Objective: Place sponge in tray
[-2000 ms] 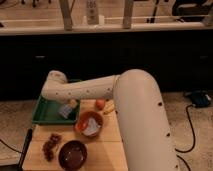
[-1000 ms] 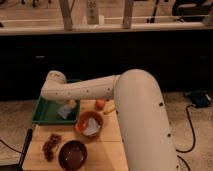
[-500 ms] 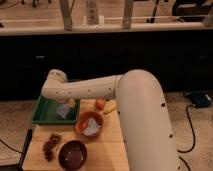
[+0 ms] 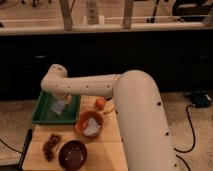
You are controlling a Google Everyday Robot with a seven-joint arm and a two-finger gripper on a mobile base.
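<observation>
The dark green tray (image 4: 47,116) lies at the back left of the wooden table. The pale bluish-white sponge (image 4: 59,108) sits over the tray's middle, right under the end of my white arm. My gripper (image 4: 62,101) hangs down from the arm's wrist over the tray, at the sponge. The arm hides most of the gripper.
An orange bowl (image 4: 90,123) with a pale piece in it stands right of the tray. A small orange fruit (image 4: 100,103) lies behind it. A dark brown round bowl (image 4: 73,154) and a reddish-brown cluster (image 4: 50,145) sit at the table's front. A cable (image 4: 192,125) runs on the floor at right.
The gripper and the sponge have stayed over the tray's middle; the sponge has shifted slightly left and back, and the arm's wrist has moved up.
</observation>
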